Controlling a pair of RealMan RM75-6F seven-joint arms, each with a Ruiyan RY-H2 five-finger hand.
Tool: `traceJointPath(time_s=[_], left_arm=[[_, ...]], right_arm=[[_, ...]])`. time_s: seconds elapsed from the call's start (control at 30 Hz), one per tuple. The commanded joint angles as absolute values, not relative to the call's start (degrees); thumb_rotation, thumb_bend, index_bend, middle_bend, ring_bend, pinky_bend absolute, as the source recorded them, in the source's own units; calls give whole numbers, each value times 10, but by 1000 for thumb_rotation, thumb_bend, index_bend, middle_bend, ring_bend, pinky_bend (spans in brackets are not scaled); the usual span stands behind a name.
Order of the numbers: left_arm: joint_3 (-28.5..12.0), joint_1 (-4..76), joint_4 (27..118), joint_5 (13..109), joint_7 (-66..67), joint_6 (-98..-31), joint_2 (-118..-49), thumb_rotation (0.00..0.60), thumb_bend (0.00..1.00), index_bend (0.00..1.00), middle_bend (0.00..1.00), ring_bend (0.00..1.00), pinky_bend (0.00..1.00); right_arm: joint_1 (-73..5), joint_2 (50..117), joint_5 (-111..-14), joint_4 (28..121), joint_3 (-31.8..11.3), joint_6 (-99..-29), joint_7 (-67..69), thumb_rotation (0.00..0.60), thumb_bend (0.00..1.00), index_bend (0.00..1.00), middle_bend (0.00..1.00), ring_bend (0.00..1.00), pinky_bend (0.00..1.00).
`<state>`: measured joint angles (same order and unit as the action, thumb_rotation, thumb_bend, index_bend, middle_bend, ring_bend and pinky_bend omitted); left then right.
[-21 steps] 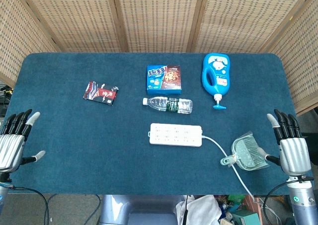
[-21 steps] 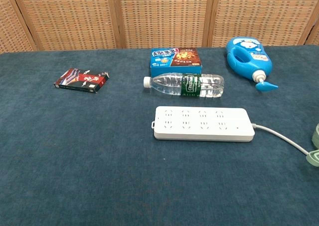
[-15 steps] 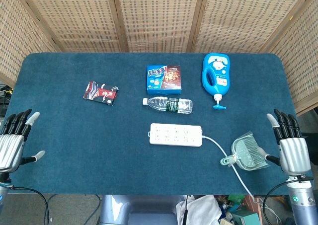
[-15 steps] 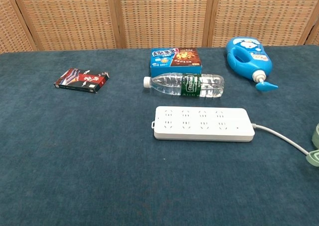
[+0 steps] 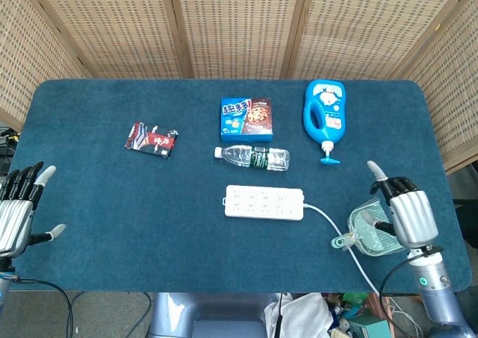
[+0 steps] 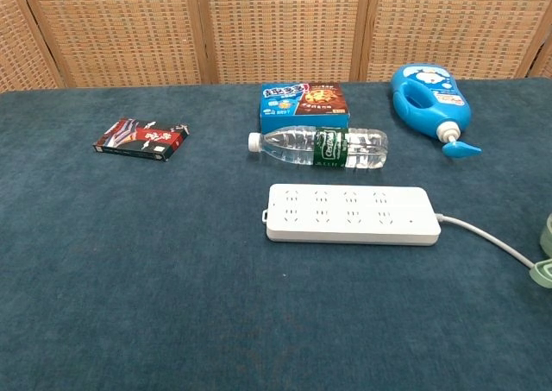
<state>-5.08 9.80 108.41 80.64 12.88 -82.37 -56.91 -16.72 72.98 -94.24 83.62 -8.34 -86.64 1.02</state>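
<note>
My right hand (image 5: 404, 213) hovers at the table's front right, over the right side of a pale green dustpan (image 5: 367, 233); its fingers are apart and nothing is in it. My left hand (image 5: 16, 211) is spread open at the table's left edge, apart from every object. The chest view shows neither hand, only the dustpan's edge (image 6: 544, 255). A white power strip (image 5: 264, 202) (image 6: 349, 213) lies mid-table, its cable (image 5: 328, 222) running past the dustpan. Behind it lies a water bottle (image 5: 252, 157) (image 6: 319, 147) on its side.
A blue cookie box (image 5: 246, 117) (image 6: 305, 101) and a blue detergent bottle (image 5: 325, 116) (image 6: 431, 103) lie toward the back. A red packet (image 5: 152, 139) (image 6: 141, 138) lies left of centre. The blue table cloth (image 5: 112, 218) is backed by wicker screens.
My right hand has moved left and turned, from beside the dustpan to over its right side. My left hand has drifted slightly outward. The objects have not moved.
</note>
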Motion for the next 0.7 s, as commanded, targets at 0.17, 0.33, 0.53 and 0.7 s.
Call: traceJointPath(time_s=[0.17, 0.33, 0.53, 0.7], left_arm=[[-56, 100, 1082, 794, 130, -821, -570, 600, 0, 0, 0, 0, 0], [-58, 104, 1080, 786, 134, -815, -572, 600, 0, 0, 0, 0, 0], [-56, 106, 1077, 787, 140, -811, -576, 600, 0, 0, 0, 0, 0], [-58, 109, 1076, 779, 145, -808, -578, 600, 0, 0, 0, 0, 0]], right_arm=[[-273, 731, -914, 891, -83, -672, -36, 600, 787, 0, 998, 971, 1000], [-302, 754, -887, 898, -80, -615, -89, 600, 846, 0, 1000, 977, 1000], [-321, 765, -843, 909, -76, -565, -126, 600, 846, 0, 1000, 978, 1000], [-329, 771, -819, 908, -71, -545, -137, 600, 847, 9, 1000, 978, 1000]])
